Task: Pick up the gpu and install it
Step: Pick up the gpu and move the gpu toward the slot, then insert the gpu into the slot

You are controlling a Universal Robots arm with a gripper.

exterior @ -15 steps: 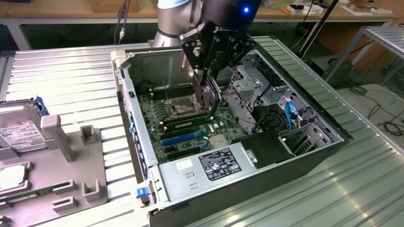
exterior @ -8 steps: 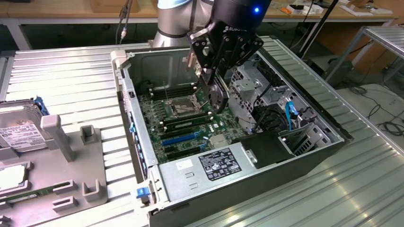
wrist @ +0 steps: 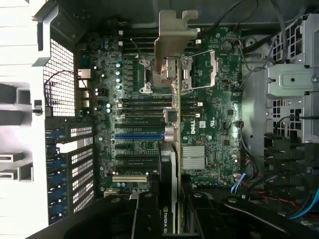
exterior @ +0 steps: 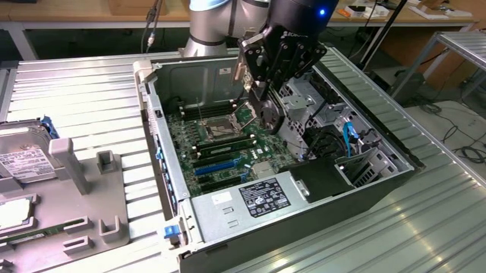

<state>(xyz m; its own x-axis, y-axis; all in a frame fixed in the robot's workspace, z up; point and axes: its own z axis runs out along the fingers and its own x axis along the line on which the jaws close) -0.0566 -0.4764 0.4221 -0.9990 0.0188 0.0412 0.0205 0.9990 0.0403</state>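
My gripper [exterior: 263, 91] hangs over the open computer case [exterior: 156, 122], shut on the gpu [exterior: 267, 114]. The card is held on edge above the motherboard [exterior: 227, 139], near the CPU socket [exterior: 216, 129], with its silver bracket [exterior: 241, 71] toward the case's back wall. In the wrist view the gpu [wrist: 174, 149] appears edge-on between my gripper [wrist: 173, 211] fingers. Its bracket [wrist: 172, 37] points away from the camera, and the card floats over the board beside the blue slot [wrist: 138, 135]. The card clearly sits above the slots, not seated in any.
A grey fixture [exterior: 83, 187] at the exterior view's left holds a hard drive [exterior: 23, 159] and a green RAM stick [exterior: 38, 233]. Inside the case are the power supply [exterior: 254, 199], drive cages [exterior: 365, 165] and blue cables [exterior: 349, 136]. Slotted rear panel [wrist: 75, 164] borders the expansion slots.
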